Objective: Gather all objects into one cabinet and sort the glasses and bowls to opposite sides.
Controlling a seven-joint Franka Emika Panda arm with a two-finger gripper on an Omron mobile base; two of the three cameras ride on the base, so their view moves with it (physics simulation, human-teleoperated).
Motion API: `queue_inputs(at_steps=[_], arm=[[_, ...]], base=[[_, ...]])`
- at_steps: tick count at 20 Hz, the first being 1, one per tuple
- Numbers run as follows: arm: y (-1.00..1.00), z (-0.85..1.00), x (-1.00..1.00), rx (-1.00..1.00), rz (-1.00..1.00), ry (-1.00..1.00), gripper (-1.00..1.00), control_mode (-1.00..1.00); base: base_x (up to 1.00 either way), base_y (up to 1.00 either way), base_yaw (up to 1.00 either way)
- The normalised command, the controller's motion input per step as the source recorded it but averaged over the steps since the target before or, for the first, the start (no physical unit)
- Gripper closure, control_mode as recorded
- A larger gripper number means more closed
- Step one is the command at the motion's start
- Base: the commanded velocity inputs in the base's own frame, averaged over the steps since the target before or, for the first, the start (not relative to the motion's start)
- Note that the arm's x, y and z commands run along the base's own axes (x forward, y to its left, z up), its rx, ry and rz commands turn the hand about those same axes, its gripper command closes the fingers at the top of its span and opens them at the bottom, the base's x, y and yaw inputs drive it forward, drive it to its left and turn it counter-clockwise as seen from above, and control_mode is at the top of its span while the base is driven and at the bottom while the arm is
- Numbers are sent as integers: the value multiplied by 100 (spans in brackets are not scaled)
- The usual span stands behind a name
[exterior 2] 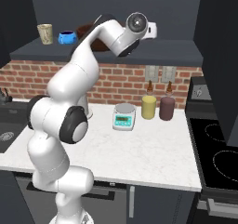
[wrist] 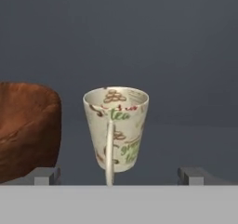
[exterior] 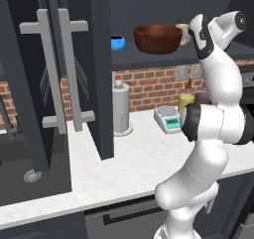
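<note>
Cream printed cup [wrist: 116, 130], brown wooden bowl [exterior: 158, 38] and small blue bowl [exterior: 117, 42] stand on one cabinet shelf [exterior: 149, 58], so probably sorting remains; jaws are wide apart, holding nothing.

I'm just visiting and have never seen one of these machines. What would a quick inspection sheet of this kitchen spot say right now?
Surface: white marbled counter, with an open cabinet shelf above it.
Job's things: cream cup, wooden bowl and blue bowl all stand upright on the shelf; the cup has printed lettering and its handle faces the hand camera.
Clutter: paper-towel roll, kitchen scale, yellow canister, dark canister.
Grippers: gripper open, facing the cup, holding nothing.
Cables: nothing seen.
Surroundings: brick wall, cabinet door swung open, sink, stovetop.
</note>
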Motion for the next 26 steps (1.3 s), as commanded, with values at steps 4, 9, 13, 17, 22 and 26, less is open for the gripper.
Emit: queue_inputs(at_steps=[4, 9, 13, 17, 22, 26], arm=[[0, 0, 33, 0, -4, 0, -100, -100], [0, 0, 25, 0, -4, 0, -100, -100], [0, 0, 24, 0, -4, 0, -100, -100], [0, 0, 21, 0, -5, 0, -100, -100], [0, 0, 9, 0, -3, 0, -100, -100], [0, 0, 4, 0, 0, 0, -100, -100]], base=[[0, 0, 0], [0, 0, 0], [0, 0, 0], [0, 0, 0], [0, 0, 0], [0, 0, 0]])
